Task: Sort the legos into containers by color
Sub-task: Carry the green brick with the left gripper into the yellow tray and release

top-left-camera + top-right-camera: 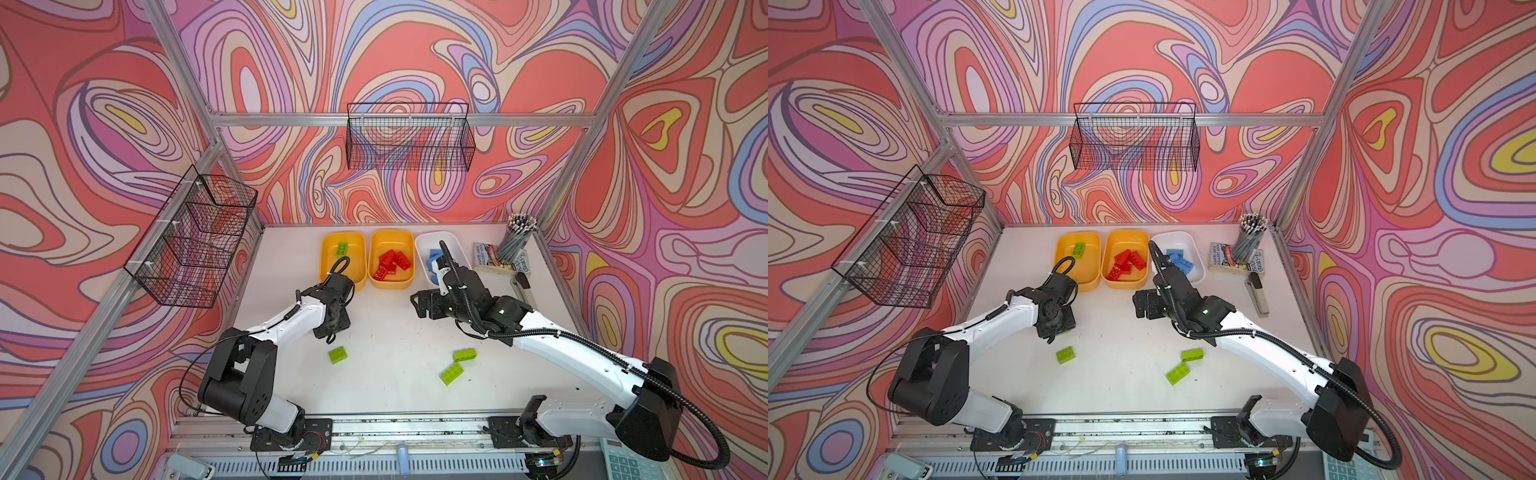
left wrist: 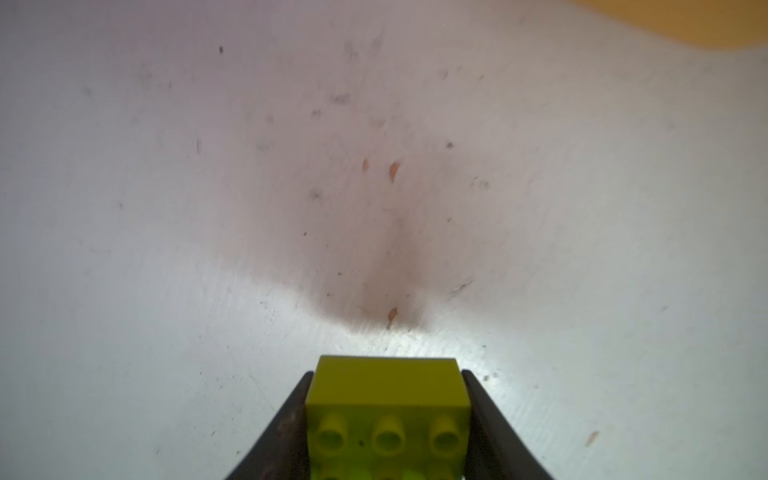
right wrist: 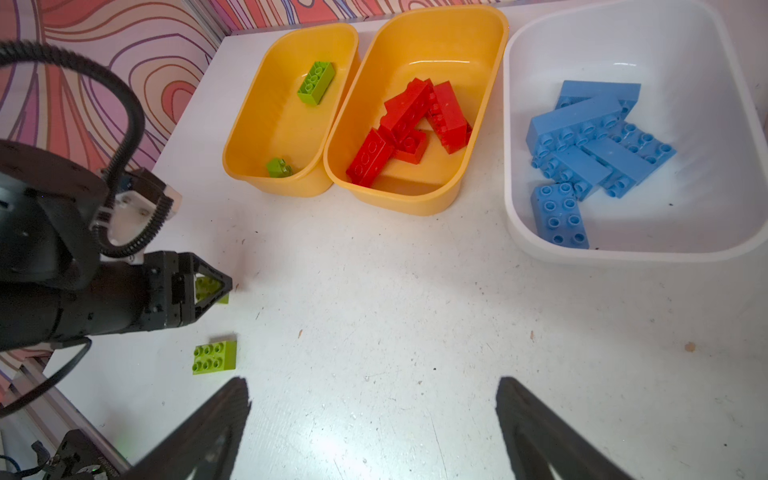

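Progress check, going left to right. The left yellow tub point(image 1: 328, 253) is the green one, and so far it only has two in it: a long green lego point(image 3: 316, 82) towards the far end and a short green lego point(image 3: 279, 167) against the near wall.

Just in front of that tub, the left end effector point(image 2: 386, 372) is clamped on the gripped green lego point(image 2: 388, 415), with its pads flat against both sides. I can't tell if the brick is off the counter point(image 1: 395, 332) yet. A loose green lego point(image 1: 338, 354) lies near it on the counter, untouched.

The middle yellow tub point(image 1: 390, 239) has the red legos point(image 1: 392, 262) piled in, and I see no red anywhere outside it, so I'd call that colour done.

Further right, two more greens lie on the counter almost touching: the far green lego point(image 1: 464, 354) and the near green lego point(image 1: 452, 372). The right end effector point(image 3: 374, 382) hangs over bare counter in front of the tubs, jaws spread wide, nothing in them.

The white tub point(image 3: 623, 41) on the right holds the blue legos point(image 3: 590, 137) in a heap, with none stray. So I'd say only green is left: the gripped one plus three on the counter.
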Available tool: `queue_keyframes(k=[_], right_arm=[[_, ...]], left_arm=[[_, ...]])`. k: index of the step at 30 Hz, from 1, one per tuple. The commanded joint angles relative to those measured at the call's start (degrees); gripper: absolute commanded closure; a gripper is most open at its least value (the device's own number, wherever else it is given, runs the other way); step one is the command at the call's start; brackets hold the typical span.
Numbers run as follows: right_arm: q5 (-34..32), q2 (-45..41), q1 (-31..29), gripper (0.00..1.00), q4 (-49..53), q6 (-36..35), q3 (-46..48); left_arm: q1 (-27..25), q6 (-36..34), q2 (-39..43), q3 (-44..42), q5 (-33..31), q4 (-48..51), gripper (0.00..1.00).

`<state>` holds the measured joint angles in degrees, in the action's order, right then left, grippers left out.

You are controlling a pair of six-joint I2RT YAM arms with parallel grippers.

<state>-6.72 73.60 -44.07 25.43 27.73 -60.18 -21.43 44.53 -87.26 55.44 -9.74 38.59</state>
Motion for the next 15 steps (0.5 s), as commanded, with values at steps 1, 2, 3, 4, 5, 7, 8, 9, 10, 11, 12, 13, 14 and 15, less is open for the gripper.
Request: queue_keyframes(k=[1, 2, 3, 4, 5, 7, 8, 9, 10, 11, 12, 13, 14, 15], right_arm=[[-1.6, 0.9, -0.4, 0.02, 0.6, -0.7, -2.4], [-1.7, 1.3, -0.4, 0.02, 0.6, -0.8, -2.7], [-1.9, 1.4, -0.4, 0.02, 0.5, -0.9, -3.0], [-2.0, 1.7, -0.4, 0.02, 0.6, -1.0, -3.1], [-2.3, 2.0, -0.4, 0.02, 0.6, -1.1, -3.3], [-2.7, 2.4, -0.4, 0.02, 0.7, -1.2, -3.7], [-2.8, 2.7, -0.4, 0.02, 0.9, -1.1, -3.8], [-2.8, 2.8, -0.4, 0.02, 1.1, -1.1, -4.1], [-2.7, 2.9, -0.4, 0.02, 1.1, -0.9, -4.2], [-2.7, 3.0, -0.4, 0.02, 1.1, -0.8, -4.4], [-2.7, 3.1, -0.4, 0.02, 1.0, -0.7, -4.5], [-2.8, 3.3, -0.4, 0.02, 0.9, -0.5, -4.7], [-2.9, 3.4, -0.4, 0.02, 0.9, -0.5, -4.9], [-3.0, 3.8, -0.4, 0.02, 0.9, -0.5, -5.1]], left_arm=[[0.6, -2.9, -4.1, 7.8, -3.3, 3.5, 0.57], [1.3, -3.7, -6.0, 10.7, -2.8, 3.5, 0.57], [1.9, -4.3, -7.6, 13.3, -2.3, 3.6, 0.57], [2.7, -4.9, -9.9, 16.4, -1.7, 3.5, 0.57], [3.5, -5.4, -12.2, 19.5, -1.1, 3.6, 0.57], [5.0, -6.3, -16.8, 26.1, 0.2, 4.0, 0.57], [5.7, -6.6, -19.2, 29.5, 0.8, 4.5, 0.57], [6.3, -6.8, -21.2, 32.2, 1.1, 4.8, 0.58], [6.9, -7.0, -23.2, 35.6, 1.8, 5.4, 0.57], [7.5, -7.2, -25.6, 38.4, 2.4, 5.8, 0.58], [7.9, -7.2, -27.3, 41.2, 2.9, 6.1, 0.57], [8.3, -7.4, -29.4, 44.0, 3.3, 6.5, 0.58], [8.6, -7.5, -31.4, 46.7, 3.6, 6.9, 0.57], [8.8, -7.6, -33.2, 49.1, 4.1, 7.4, 0.55]])
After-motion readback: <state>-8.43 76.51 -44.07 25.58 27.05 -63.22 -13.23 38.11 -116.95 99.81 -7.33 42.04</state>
